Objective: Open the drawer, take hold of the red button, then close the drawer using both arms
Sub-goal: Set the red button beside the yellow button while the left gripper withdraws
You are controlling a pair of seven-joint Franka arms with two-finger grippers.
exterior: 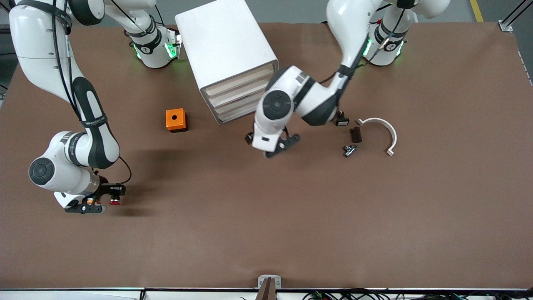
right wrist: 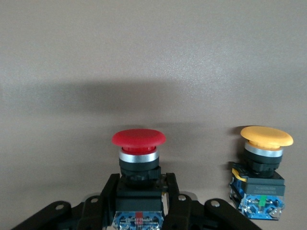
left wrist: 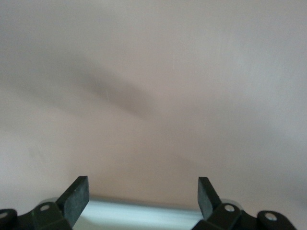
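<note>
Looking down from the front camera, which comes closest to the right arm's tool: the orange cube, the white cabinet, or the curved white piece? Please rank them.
From the right tool, shut on the red button:
1. Orange cube, toward the bases.
2. White cabinet, mid-table.
3. Curved white piece, toward the left arm's end.

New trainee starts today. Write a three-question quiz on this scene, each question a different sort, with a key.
1. True or false: the right hand is shut on the red button.
2. Multiple choice: the left hand is
A) shut on a drawer front
B) open over bare table, near the cabinet
C) holding the orange cube
3. Fill in: in the right wrist view, the button standing beside the red one has a ____ cap.

Key:
1. True
2. B
3. Orange
</note>
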